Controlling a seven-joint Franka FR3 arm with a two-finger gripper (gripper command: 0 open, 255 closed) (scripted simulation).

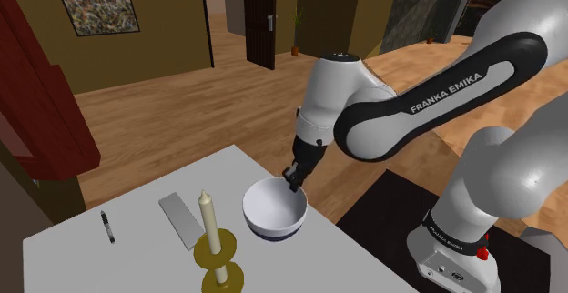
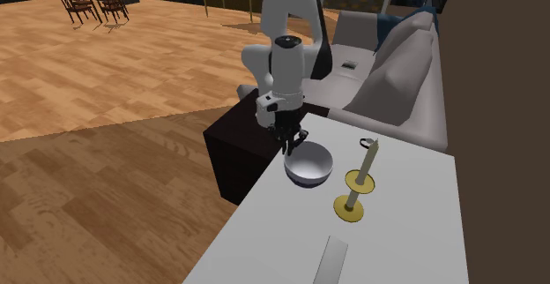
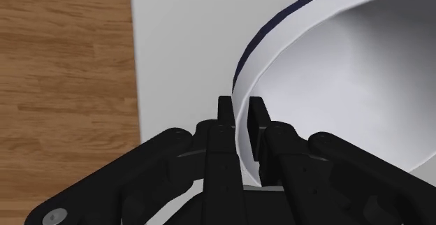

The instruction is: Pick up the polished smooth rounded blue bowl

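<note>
Pincer (image 3: 242, 109) tight astride bowl (image 3: 335, 70) rim

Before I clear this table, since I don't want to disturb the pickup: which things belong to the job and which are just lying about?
Job: bowl, white inside, dark blue outside; tool, clasping its rim.
Lying about: candle in yellow holder; pen; flat grey slab.

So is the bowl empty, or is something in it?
Empty. The bowl shows a bare white inside in the shoulder and wrist views, with nothing lying in it. The fingers clasp its rim.
</note>
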